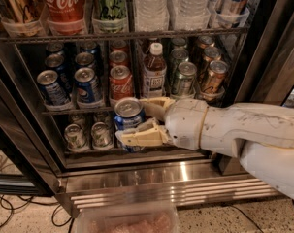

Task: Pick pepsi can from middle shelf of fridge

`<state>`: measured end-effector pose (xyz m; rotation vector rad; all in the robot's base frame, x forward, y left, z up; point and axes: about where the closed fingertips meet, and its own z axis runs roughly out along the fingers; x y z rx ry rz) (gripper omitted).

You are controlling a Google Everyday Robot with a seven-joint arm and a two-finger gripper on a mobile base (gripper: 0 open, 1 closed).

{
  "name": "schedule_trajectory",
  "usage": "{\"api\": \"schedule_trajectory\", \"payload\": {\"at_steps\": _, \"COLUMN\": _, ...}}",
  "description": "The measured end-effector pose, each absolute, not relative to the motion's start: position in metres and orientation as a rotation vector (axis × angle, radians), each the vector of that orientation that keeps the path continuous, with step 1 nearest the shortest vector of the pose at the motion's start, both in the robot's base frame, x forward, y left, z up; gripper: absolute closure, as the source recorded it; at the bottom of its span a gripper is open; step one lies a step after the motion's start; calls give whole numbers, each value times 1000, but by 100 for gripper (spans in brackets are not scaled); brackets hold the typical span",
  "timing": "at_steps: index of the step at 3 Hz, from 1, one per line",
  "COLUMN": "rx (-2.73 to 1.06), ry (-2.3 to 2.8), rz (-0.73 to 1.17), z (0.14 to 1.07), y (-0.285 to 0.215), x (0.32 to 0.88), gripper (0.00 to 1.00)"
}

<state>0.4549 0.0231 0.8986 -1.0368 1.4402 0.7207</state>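
Observation:
My gripper (137,120) is shut on a blue pepsi can (128,116), held upright in front of the fridge (137,174), just below the front edge of the middle shelf (78,110). One cream finger (141,137) lies across the can's front, the other behind it. More blue pepsi cans (88,85) stand on the middle shelf at the left, beside a red Coca-Cola can (120,83). My white arm (234,130) comes in from the right.
The middle shelf also holds a brown bottle (154,72), green cans (184,78) and copper cans (213,76). Silver cans (88,136) stand on the lower shelf. The top shelf holds large bottles. A clear plastic bin (127,220) sits on the floor below.

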Motion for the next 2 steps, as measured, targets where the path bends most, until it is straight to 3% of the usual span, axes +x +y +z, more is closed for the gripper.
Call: {"api": "schedule_trajectory", "payload": {"at_steps": 2, "rx": -1016, "ry": 1497, "rz": 723, "z": 909, "y": 23, "x": 445, "gripper": 100}}
